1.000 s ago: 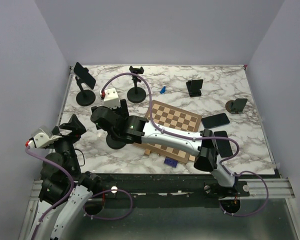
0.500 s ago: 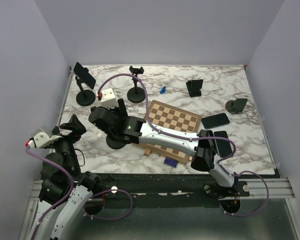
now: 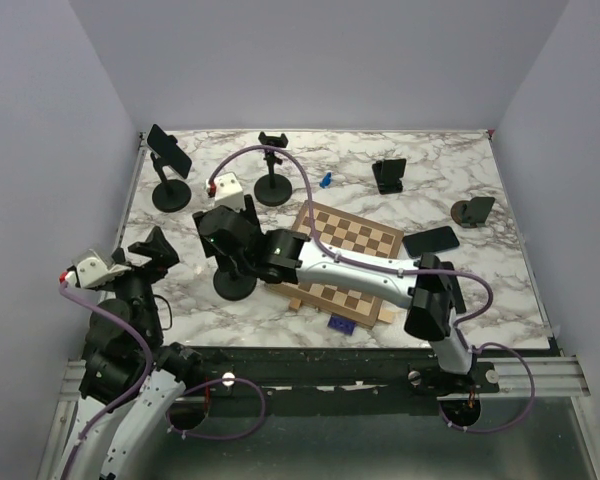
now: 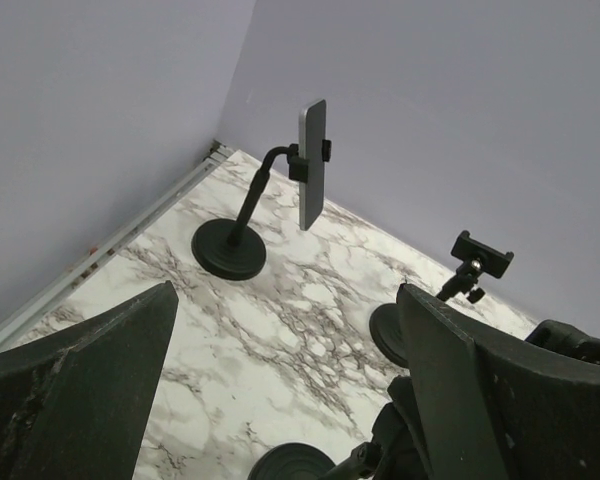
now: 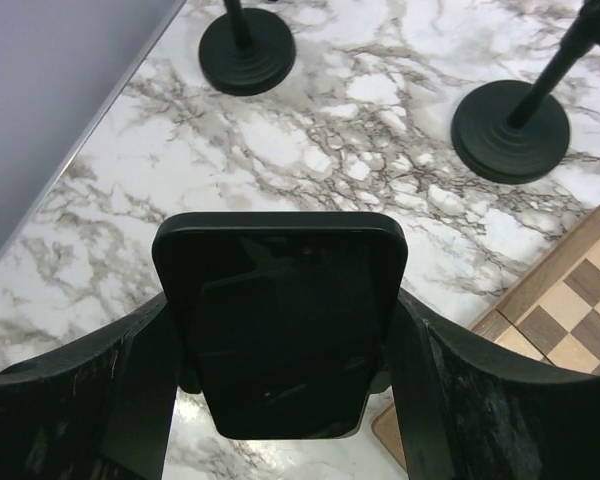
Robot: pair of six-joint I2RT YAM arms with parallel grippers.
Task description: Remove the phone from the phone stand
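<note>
Three tall stands: far-left stand (image 3: 170,195), far-middle stand (image 3: 272,190), near-left stand (image 3: 233,287). Two low stands at right: square stand (image 3: 388,175), round stand (image 3: 472,211). Four phones show: clamped phone (image 3: 168,150), held phone (image 5: 280,320), two flat phones (image 3: 430,240). One chessboard (image 3: 352,240). Two blue pieces: far piece (image 3: 325,180), near piece (image 3: 338,323).

Bare white marbled desk (image 5: 310,150) passable between left black round stand base (image 5: 248,40) and right black round stand base (image 5: 510,118); checkered wooden chessboard (image 5: 570,290) blocks right; lavender wall (image 5: 60,60) closes left.

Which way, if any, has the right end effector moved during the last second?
Yes: the right end effector shifted right, closer to the fixed chessboard.
</note>
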